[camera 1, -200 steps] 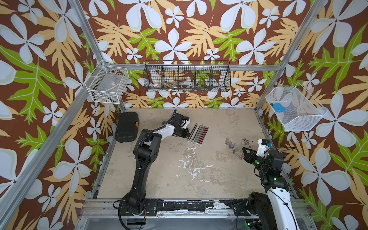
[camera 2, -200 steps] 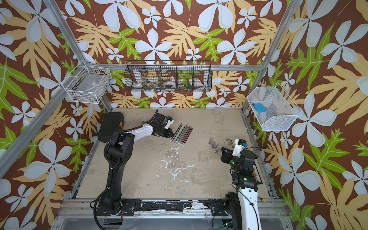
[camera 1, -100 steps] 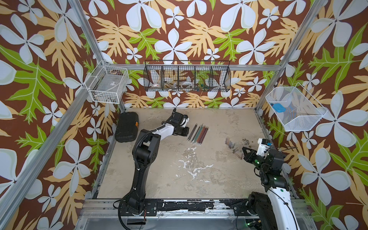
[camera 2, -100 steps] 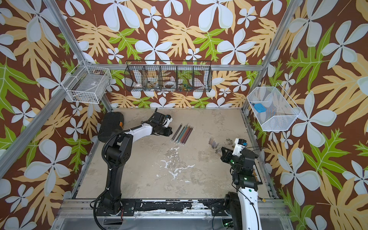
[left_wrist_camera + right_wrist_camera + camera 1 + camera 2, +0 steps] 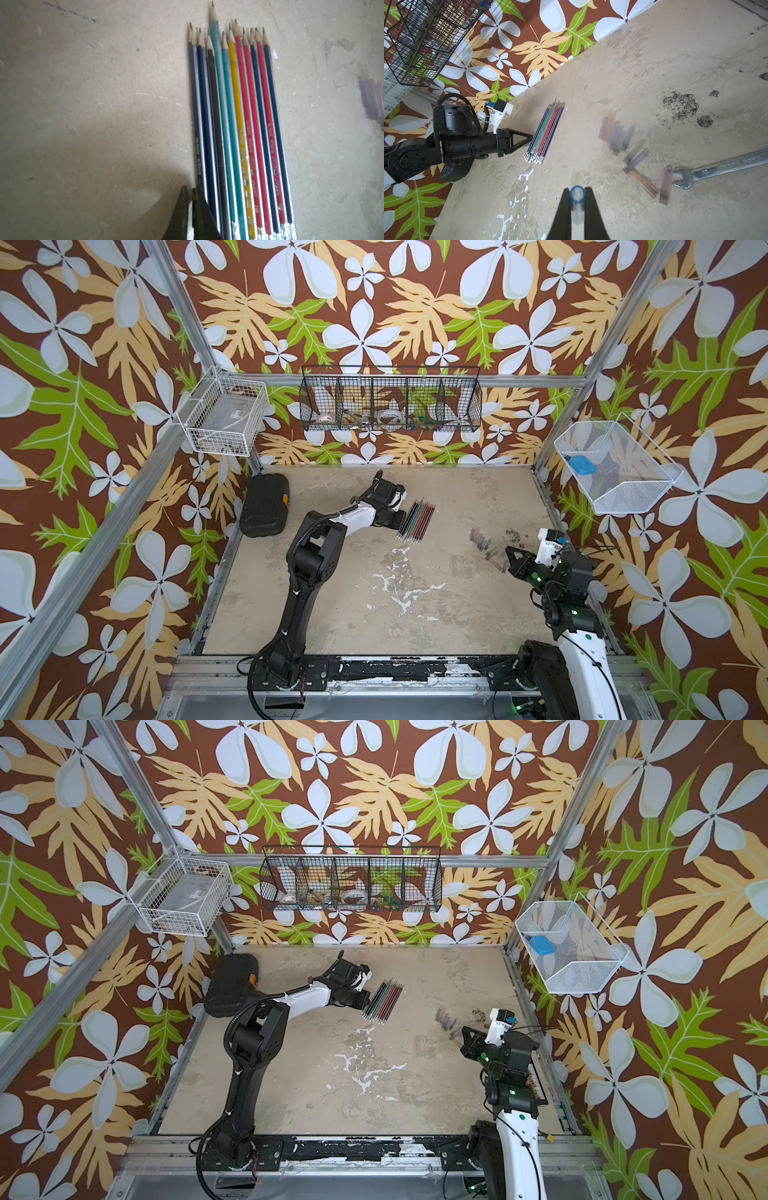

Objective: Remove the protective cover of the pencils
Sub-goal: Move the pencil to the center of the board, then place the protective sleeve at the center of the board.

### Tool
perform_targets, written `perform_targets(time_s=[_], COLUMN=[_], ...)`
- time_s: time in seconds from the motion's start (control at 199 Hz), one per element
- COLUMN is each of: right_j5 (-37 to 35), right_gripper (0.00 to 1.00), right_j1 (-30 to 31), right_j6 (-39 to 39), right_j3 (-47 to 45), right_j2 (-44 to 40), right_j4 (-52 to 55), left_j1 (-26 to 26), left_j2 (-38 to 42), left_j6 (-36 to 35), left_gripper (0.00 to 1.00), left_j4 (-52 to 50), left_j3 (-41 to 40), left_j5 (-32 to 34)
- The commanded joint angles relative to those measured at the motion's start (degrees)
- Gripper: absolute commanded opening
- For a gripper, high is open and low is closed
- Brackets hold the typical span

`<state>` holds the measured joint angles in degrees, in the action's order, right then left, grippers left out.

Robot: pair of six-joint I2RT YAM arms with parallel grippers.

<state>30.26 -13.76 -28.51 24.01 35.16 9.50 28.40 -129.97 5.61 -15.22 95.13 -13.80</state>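
A scuffed beige surface (image 5: 353,605) sits inside a booth lined with brown floral wallpaper. The pencils (image 5: 416,519) lie flat in a tight side-by-side row toward the back middle of the surface. Their colours are dark blue, black, teal, yellow and red. Their sharpened points aim at the back wall and their silvery eraser ends face the front. In the left wrist view the pencils (image 5: 239,135) show bare wood and lead at every tip. The left gripper (image 5: 400,518) reaches in low from the left. Its jaws are nearly shut and still closing, with nothing between them, their tips right beside the outermost dark blue pencil near its eraser end. Whether they touch it cannot be told. The right gripper (image 5: 509,554) is above the right side of the surface, well apart from the pencils. Its jaws pinch a clear tube-shaped protective cover (image 5: 577,200) with a blue rim, seen end-on in the right wrist view. A scatter of loose covers (image 5: 616,135), translucent and tinted purple, green and brown, lies between the pencils and the right gripper. A silver wrench (image 5: 720,165) rests with its open end just beside one purple cover. A black case (image 5: 264,506) lies at the back left corner. A black wire basket (image 5: 390,377) hangs on the back wall and a white wire basket (image 5: 224,443) on the left. Another white basket (image 5: 623,497) on the right holds a small blue item (image 5: 581,464).
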Motion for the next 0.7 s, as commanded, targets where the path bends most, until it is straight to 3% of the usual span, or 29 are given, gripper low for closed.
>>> perform_targets(time_s=[0.0, 0.136, 0.286, 0.447, 0.698], right_j5=[0.45, 1.41, 2.29, -1.31, -9.82], right_gripper=[0.0, 0.0, 0.0, 0.0, 0.07], right_j1=[0.05, 0.07, 0.06, 0.06, 0.1], right_j6=[-0.75, -1.11, -1.17, -0.79, -2.29], right_j3=[0.3, -0.26, -0.38, 0.57, 0.78], right_j2=[0.72, 4.94, 15.07, 23.14, 26.68], right_j4=[-1.05, -1.95, -3.03, -4.22, -4.88], left_j1=[-0.1, -0.1, -0.1, -0.11, -0.1], left_j2=[-0.3, 1.77, 8.35, 16.95, 22.23], left_j6=[-0.03, 0.11, 1.56, 3.32, 5.55], left_gripper=[0.1, 0.09, 0.08, 0.1, 0.1], left_j4=[-3.23, -3.26, -1.66, 3.24, 5.98], left_j3=[0.24, 0.23, -1.19, -6.28, -9.95], left_j5=[0.21, 0.48, -0.89, -3.75, -7.81])
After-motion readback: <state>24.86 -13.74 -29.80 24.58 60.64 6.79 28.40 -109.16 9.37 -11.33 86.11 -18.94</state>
